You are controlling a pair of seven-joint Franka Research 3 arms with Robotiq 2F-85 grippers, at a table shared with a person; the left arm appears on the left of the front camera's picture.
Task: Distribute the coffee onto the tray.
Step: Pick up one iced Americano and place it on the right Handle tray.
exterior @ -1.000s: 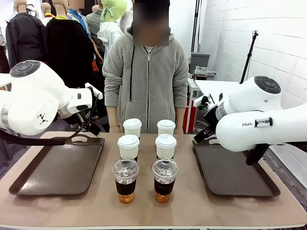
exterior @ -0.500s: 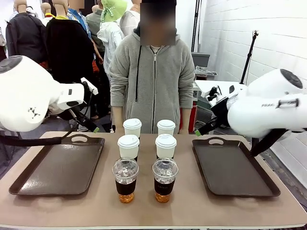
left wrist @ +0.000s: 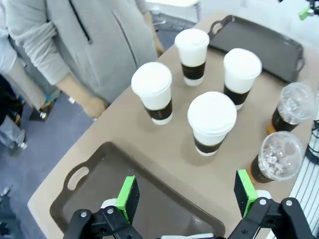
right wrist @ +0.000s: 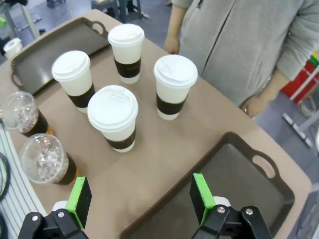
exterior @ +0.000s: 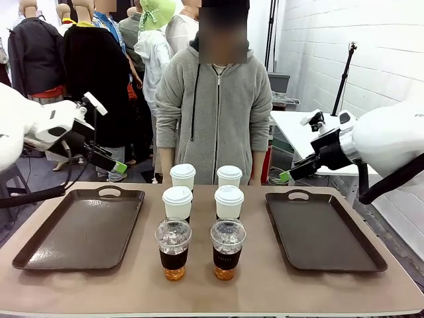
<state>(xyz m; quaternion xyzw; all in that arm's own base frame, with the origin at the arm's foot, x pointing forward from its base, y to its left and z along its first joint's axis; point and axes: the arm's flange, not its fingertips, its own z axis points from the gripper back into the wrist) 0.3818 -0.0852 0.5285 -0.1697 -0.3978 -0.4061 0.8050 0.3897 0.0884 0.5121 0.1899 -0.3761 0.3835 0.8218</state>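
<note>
Hanging released, the left hand (exterior: 116,167) is raised off the counter (exterior: 212,291) above the far inner corner of the left tray (exterior: 73,235). Its green pads (left wrist: 128,198) stand wide apart and grasp nothing. The right hand (exterior: 286,176) mirrors it, also released, raised near the far inner corner of the right tray (exterior: 318,232).

Both trays lie flat with raised rims and a handle slot at the far end. A strip of bare counter runs between each tray and the cups. The person (exterior: 215,112) stands close against the far edge, behind the cups.

From the front each hand is seen edge-on, so only one pad reads there. The rear cups are partly covered by the front ones. In the left wrist view the tray's near end is cut off at the bottom edge.

The four white paper cups (exterior: 177,202) stand as a square at mid-counter, well apart from both hands and lower than them. The two iced coffee cups (exterior: 173,248) stand side by side just in front of that square, nearest the robot's edge.
</note>
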